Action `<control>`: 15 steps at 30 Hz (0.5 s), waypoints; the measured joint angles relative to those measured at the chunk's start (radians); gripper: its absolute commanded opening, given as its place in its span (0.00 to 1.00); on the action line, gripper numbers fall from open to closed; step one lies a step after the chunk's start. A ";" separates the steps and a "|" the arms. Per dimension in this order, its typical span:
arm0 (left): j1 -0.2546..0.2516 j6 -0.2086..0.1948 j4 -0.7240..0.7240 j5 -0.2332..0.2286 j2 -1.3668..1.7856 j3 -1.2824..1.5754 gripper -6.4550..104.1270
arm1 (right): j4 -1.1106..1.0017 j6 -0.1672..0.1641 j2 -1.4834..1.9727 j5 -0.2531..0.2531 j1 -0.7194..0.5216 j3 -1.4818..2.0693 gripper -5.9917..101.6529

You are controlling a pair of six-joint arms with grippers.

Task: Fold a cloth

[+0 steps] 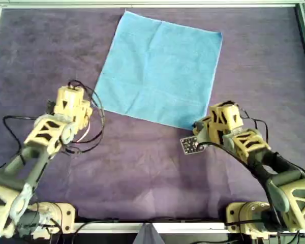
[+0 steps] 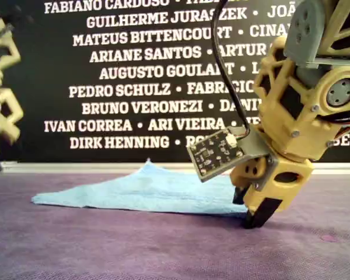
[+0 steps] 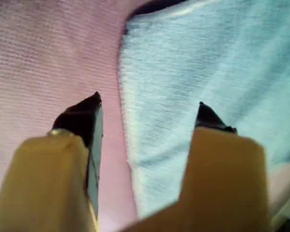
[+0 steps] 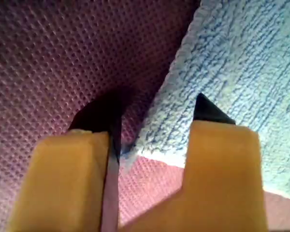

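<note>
Cloth (image 1: 160, 71) is laid flat on the purple covering (image 1: 142, 168). Both grippers, first (image 3: 147, 104) and second (image 4: 157, 108), are held apart, straddling near edges, seemingly positioned for corner pickup.

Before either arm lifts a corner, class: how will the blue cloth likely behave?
The cloth would probably droop and fold: it looks thin and faintly creased. It seems light, lying nearly flat. Pushed across the textured purple covering, it may bunch up.

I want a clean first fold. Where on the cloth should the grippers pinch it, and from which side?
Probably the two near corners of the cloth, coming from the arms' side. It lies flat and unfolded, and my first gripper and my second gripper each straddle an edge with jaws open.
</note>
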 measured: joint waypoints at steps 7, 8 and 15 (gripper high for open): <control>0.000 -0.002 -0.005 0.000 -0.252 -0.143 0.68 | 0.000 0.000 0.000 0.000 0.000 0.000 0.62; -0.002 -0.002 -0.005 0.000 -0.270 -0.169 0.68 | 0.000 0.000 0.000 0.000 0.000 0.000 0.62; -0.003 -0.002 -0.006 0.002 -0.359 -0.287 0.68 | 0.000 0.000 0.000 0.000 0.000 0.000 0.62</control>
